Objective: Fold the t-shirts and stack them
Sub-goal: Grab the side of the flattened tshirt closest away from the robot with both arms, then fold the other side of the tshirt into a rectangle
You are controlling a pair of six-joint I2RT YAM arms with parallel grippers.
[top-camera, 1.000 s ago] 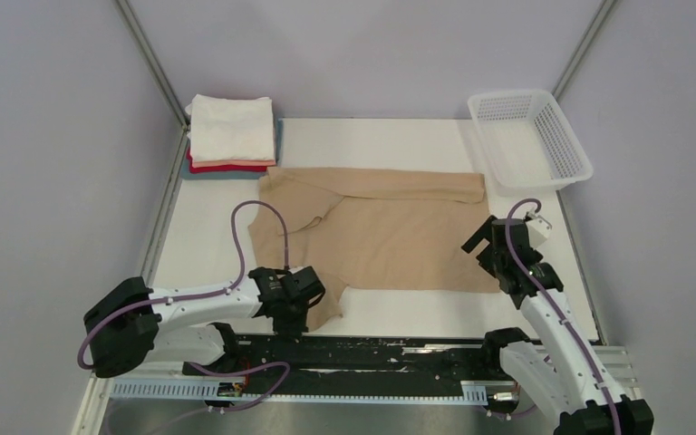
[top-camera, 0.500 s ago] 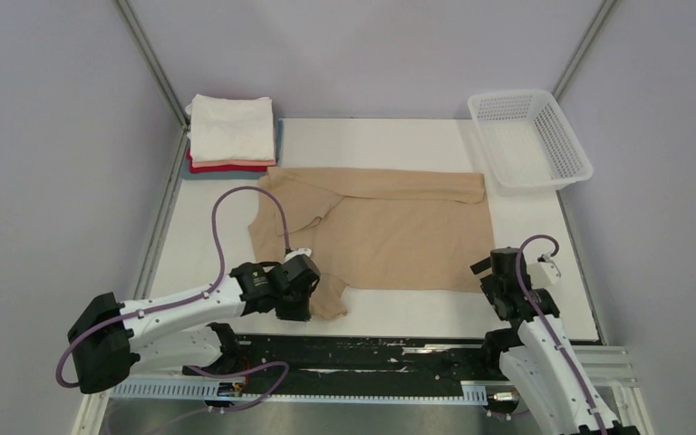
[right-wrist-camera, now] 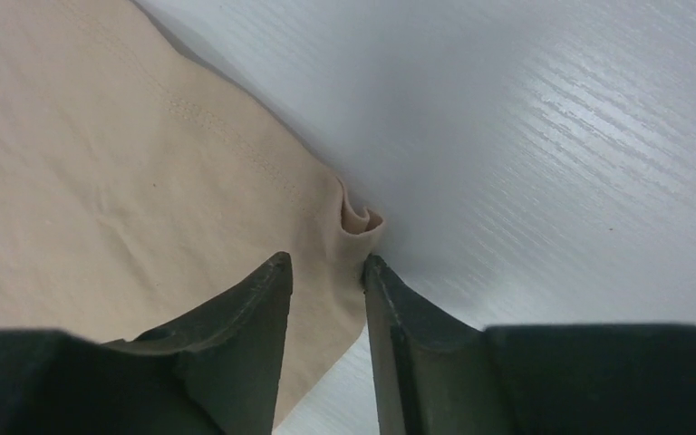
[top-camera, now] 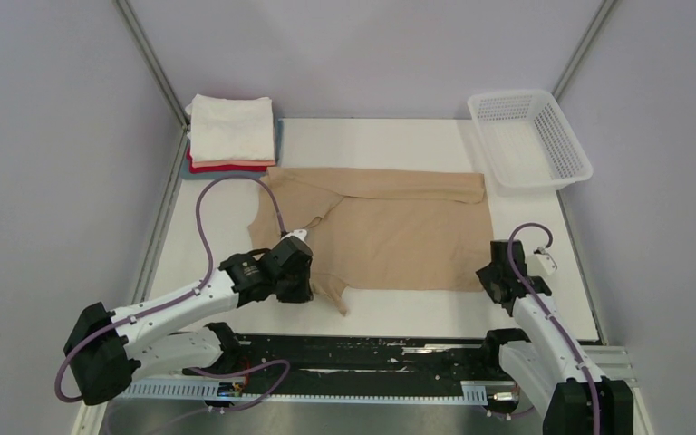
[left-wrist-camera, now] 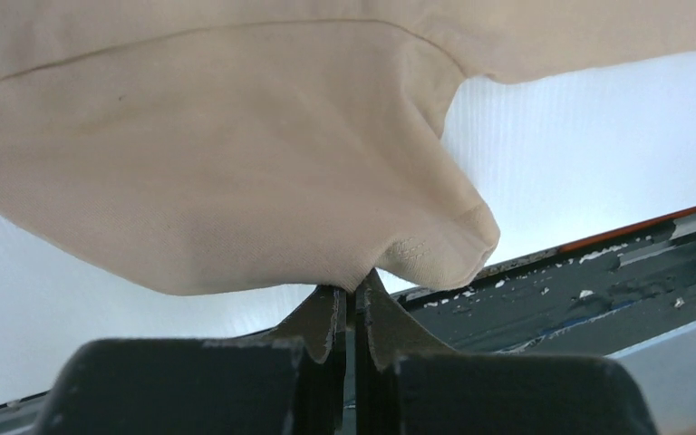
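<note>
A tan t-shirt [top-camera: 399, 236] lies spread across the middle of the white table. My left gripper [top-camera: 308, 285] is shut on its near-left sleeve edge, and in the left wrist view the tan cloth [left-wrist-camera: 190, 163] hangs lifted from the closed tips [left-wrist-camera: 355, 292]. My right gripper [top-camera: 491, 276] is down at the shirt's near-right corner. In the right wrist view its jaws [right-wrist-camera: 324, 267] stand apart astride that hem corner [right-wrist-camera: 353, 217], and the right finger touches the fold. A stack of folded t-shirts [top-camera: 231, 127], cream-white on top of pink, red and grey-blue, sits at the back left.
A white mesh basket [top-camera: 565, 136] stands at the table's back right corner. The black rail [top-camera: 399, 349] with the arm bases runs along the near edge. Grey walls close in the left, right and far sides.
The left gripper has carried the sleeve up and away from the near edge. The right arm has dropped to the shirt's near-right corner and its jaws have narrowed around it.
</note>
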